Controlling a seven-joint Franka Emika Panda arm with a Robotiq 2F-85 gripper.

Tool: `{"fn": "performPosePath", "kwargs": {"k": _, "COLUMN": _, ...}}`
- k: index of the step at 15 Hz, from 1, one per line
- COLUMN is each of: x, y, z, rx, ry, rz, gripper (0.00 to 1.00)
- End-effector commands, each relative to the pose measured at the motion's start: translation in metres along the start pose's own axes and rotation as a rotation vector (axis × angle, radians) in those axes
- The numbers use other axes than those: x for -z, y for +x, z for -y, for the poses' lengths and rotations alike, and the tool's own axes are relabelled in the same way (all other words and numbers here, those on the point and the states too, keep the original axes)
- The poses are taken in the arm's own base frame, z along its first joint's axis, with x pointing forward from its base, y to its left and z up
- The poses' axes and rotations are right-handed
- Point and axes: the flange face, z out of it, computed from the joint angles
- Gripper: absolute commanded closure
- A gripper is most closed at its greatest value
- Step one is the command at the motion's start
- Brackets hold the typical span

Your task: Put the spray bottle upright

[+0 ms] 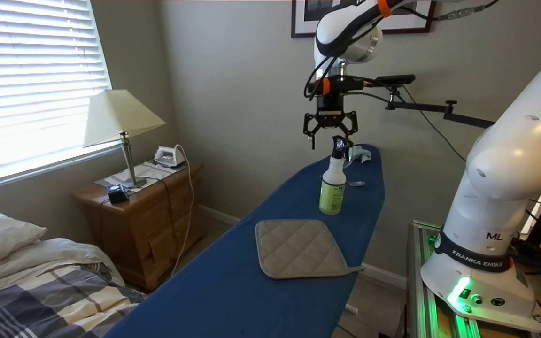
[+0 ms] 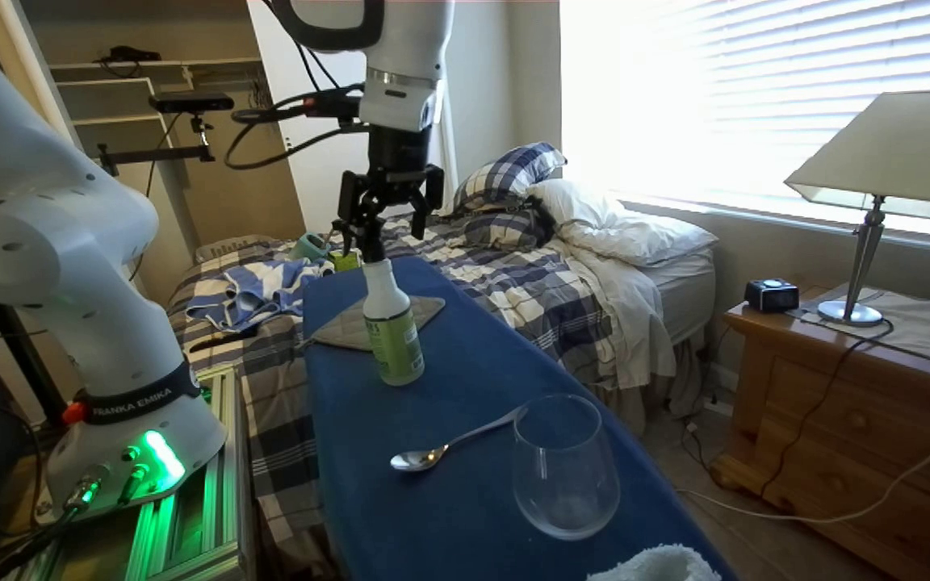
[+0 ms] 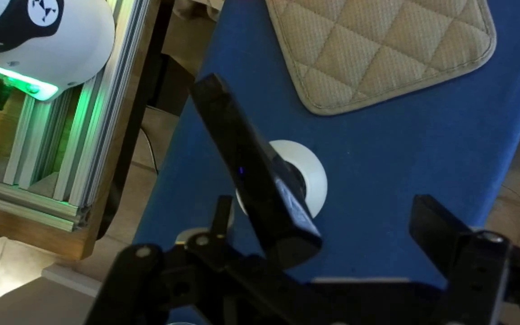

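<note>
Wrist view: spray bottle point(image 3: 264, 178) is being borne upright by the surface point(image 3: 377, 180), nothing being held by wide-spread gripper point(image 3: 322, 206); only retreat seemingly left

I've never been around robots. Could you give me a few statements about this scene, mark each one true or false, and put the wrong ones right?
1. The black two-fingered gripper is open. True.
2. The slim plastic spray bottle with a yellow-green label stands on the blue cloth-covered ironing board. True.
3. The bottle's spray head is white. False: it is black.
4. The tan quilted fabric pad lies underneath the bottle. False: it lies on the board, apart from the bottle.
5. A shiny metal spoon and a clear stemless glass are both on the board. True.
6. The white clothes iron is on the bed. False: it is on top of the brown wooden nightstand.
</note>
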Motion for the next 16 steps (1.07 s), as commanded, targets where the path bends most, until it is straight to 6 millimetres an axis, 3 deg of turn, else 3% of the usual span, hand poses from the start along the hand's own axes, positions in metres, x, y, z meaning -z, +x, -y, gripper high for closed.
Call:
{"fn": "performPosePath", "kwargs": {"k": 1, "x": 0.019, "y": -0.01, "z": 0.003, "rx": 0.115, "ry": 0.002, "rz": -0.089, "gripper": 0.0}}
{"fn": "performPosePath", "kwargs": {"k": 8, "x": 0.05, "y": -0.032, "z": 0.011, "rx": 0.345, "ry": -0.023, "rz": -0.168, "gripper": 0.0}}
{"fn": "performPosePath", "kwargs": {"k": 16, "x": 0.094, "y": -0.073, "z": 0.006, "rx": 0.558, "ry": -0.01, "rz": -0.239, "gripper": 0.0}}
